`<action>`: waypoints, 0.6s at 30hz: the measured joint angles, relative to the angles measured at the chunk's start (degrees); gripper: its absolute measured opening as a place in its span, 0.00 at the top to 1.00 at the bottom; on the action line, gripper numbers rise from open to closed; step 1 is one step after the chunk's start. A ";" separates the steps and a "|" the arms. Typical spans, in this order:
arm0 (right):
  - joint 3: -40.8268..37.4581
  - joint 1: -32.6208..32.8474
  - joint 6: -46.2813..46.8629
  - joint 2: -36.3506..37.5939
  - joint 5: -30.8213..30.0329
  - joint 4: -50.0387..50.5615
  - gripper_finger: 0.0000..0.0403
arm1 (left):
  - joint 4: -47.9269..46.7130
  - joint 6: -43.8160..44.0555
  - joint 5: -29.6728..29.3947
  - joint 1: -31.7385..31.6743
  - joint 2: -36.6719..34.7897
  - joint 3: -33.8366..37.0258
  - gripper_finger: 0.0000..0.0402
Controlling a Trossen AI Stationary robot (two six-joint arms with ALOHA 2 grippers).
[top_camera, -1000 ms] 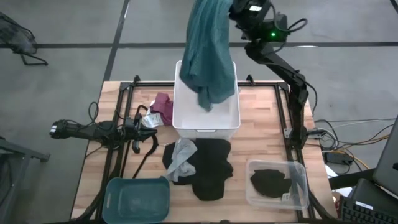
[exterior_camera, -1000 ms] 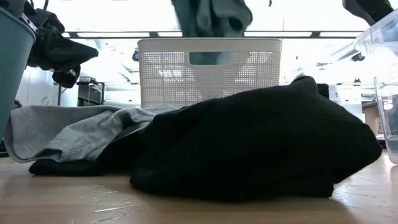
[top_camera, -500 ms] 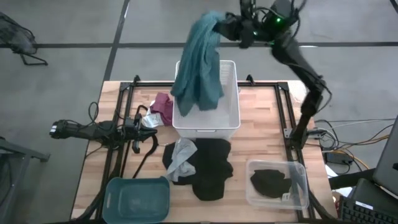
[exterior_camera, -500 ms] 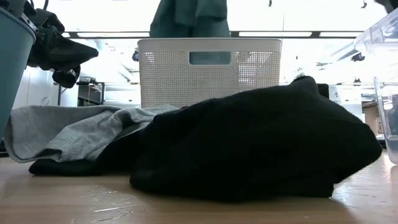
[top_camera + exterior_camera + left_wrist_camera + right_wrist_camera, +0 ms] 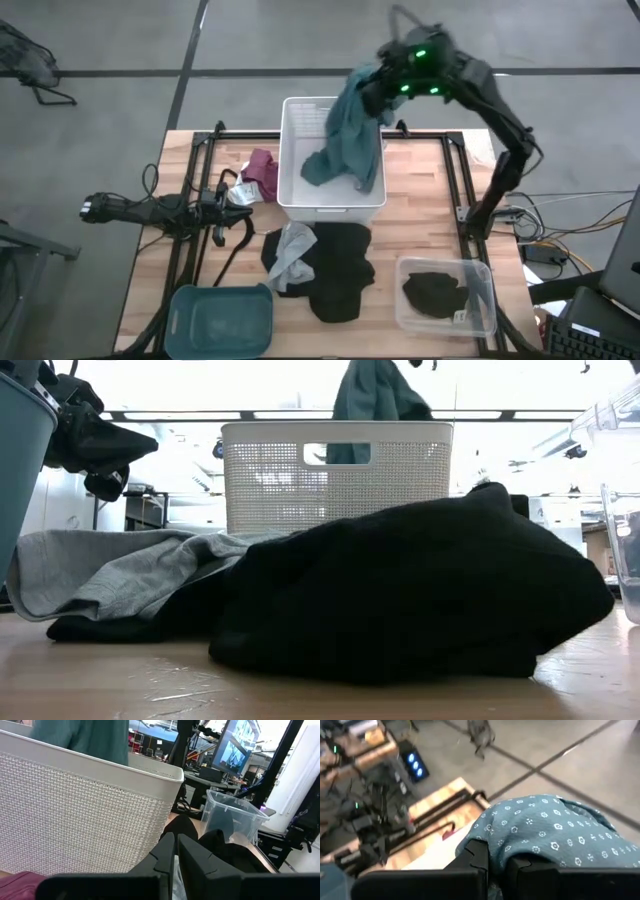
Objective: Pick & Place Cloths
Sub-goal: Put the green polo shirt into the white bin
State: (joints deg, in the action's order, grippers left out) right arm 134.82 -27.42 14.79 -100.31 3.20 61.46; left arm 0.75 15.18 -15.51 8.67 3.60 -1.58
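My right gripper [image 5: 378,88] is up over the far right corner of the white slatted basket [image 5: 331,206], shut on the teal-green cloth [image 5: 345,140]. The cloth's lower end [image 5: 322,170] hangs down inside the basket and shows through the handle slot [image 5: 345,453]. A maroon cloth [image 5: 262,170] lies on the table left of the basket. A light grey cloth [image 5: 293,250] and a black cloth [image 5: 338,268] lie in front of it. Another black cloth [image 5: 435,293] sits in the clear tray. My left gripper [image 5: 176,845] is shut and is held still above the table by the basket's left wall. My right gripper pinches the teal-green cloth at its bunched upper end [image 5: 540,827] between the two fingers. The fabric drapes over the fingertips and hides the place of contact. The cloth hangs slack below the gripper, its lower part inside the basket.
A teal tray [image 5: 222,318] stands at the near left corner and a clear tray [image 5: 480,300] at the near right. The left arm [image 5: 150,210] and its cables lie along the table's left side. Black frame rails run along both sides of the table.
My right gripper has come down toward the basket, still shut on the teal-green cloth. The cloth has swung from side to side under it and sunk, so that its lower end now hangs inside the basket, more toward the basket's right wall.
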 joint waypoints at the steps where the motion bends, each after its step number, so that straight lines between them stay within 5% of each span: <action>1: -0.04 0.85 0.02 -1.03 0.14 0.09 0.97 | 0.00 0.00 0.00 0.02 0.00 0.00 0.93; 9: -0.07 5.95 -0.13 -8.92 10.69 0.10 0.97 | 0.00 0.00 0.00 0.00 0.00 0.00 0.93; 18: -0.04 6.56 -1.37 -13.00 6.72 4.20 0.97 | 0.00 0.00 0.00 0.00 0.00 0.00 0.93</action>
State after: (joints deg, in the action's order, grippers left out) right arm 134.78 -20.86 13.42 -113.31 9.92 65.66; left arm 0.75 15.18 -15.51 8.67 3.60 -1.58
